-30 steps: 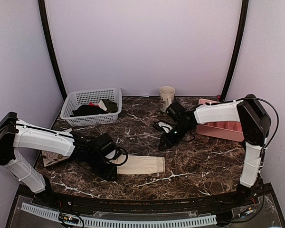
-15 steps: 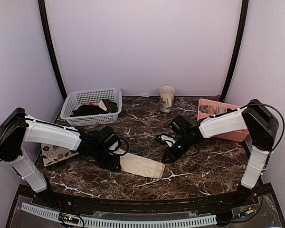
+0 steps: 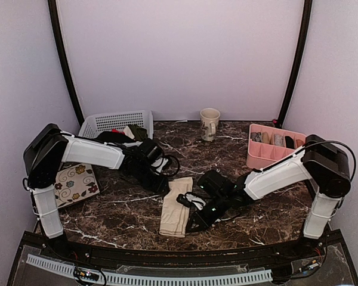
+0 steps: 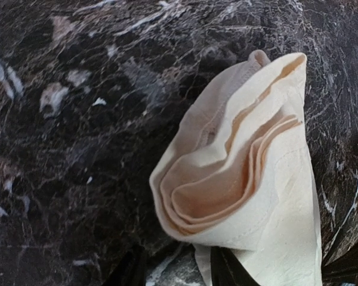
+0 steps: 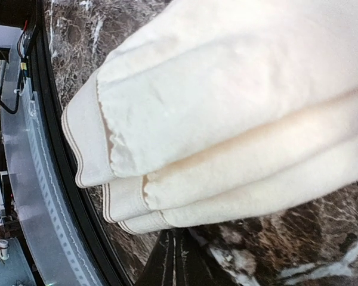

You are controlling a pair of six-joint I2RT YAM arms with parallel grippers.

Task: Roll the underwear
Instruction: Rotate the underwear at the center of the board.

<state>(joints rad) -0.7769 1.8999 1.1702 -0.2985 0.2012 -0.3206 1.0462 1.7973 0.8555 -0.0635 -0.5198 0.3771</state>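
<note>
**Cream underwear folded into a strip between the two grippers**

The underwear (image 3: 175, 208) lies on the dark marbled surface (image 3: 125, 208) near the front middle, folded into a long narrow strip that runs from far to near. The left wrist view shows several layers stacked at its far end.

The left gripper (image 4: 176, 268) sits at that far end. Its fingers stand a little apart, with bare surface and a loose cloth edge between them. The right gripper (image 5: 174, 250) is at the near end, by the stacked folded edges. Its fingers are pressed together, and whether they pinch a layer cannot be told.

At the back left, the white plastic basket (image 3: 107, 119) holds a black garment (image 3: 110, 136) and an olive one (image 3: 140, 132). At the back right, the pink divided tray (image 3: 256, 159) holds small rolled items (image 3: 273, 139), each in its own compartment. A cream mug (image 3: 210, 122) stands upright between them at the back; its inside is not visible.
</note>
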